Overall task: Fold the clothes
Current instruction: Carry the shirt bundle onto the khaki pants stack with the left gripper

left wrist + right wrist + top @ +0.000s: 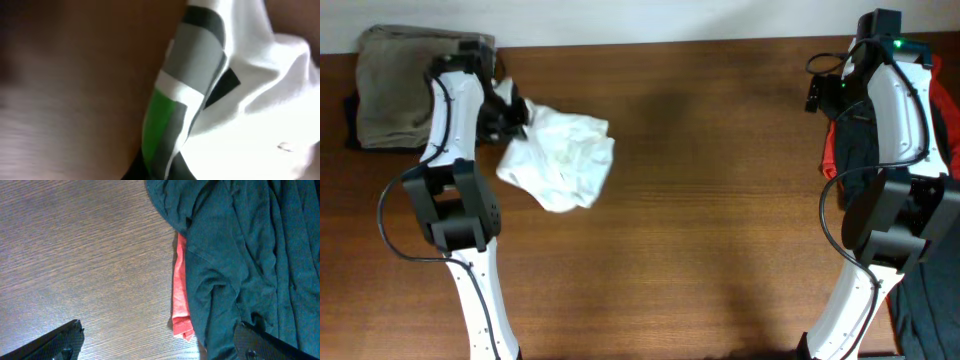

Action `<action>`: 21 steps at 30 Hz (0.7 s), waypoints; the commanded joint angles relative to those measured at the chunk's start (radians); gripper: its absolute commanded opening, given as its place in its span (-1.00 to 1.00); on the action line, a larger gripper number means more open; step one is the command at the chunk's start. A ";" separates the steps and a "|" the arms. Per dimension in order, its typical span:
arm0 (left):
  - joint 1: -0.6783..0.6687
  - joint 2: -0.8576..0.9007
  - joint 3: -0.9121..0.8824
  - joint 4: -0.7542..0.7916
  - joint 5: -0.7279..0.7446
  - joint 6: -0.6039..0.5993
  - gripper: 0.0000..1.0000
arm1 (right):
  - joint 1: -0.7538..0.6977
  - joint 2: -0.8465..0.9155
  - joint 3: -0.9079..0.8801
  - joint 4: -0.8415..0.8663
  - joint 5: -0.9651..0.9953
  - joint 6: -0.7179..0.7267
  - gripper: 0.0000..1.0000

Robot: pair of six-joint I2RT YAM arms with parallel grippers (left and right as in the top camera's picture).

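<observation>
Both arms are built alike. The left arm (455,110) and the right arm (898,105) wear smooth white shells along the links, with chunky black housings (455,205) at the joints. A thin black cable (382,215) loops out at the 9 o'clock side of each. A small green light (897,43) glows at the right arm's 12 o'clock end. The right tool (160,342) has matte black fingers (59,341).
</observation>
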 commanded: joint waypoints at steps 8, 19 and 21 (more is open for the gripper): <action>0.051 -0.001 0.289 0.126 -0.097 -0.083 -0.99 | 0.004 -0.008 0.015 0.002 0.016 0.002 0.97; 0.070 -0.009 0.575 0.117 -0.092 -0.127 -0.99 | 0.004 -0.008 0.015 0.002 0.016 0.002 0.97; 0.079 -0.018 0.604 0.115 -0.092 -0.128 -0.99 | 0.003 -0.008 0.015 0.002 0.016 0.002 0.97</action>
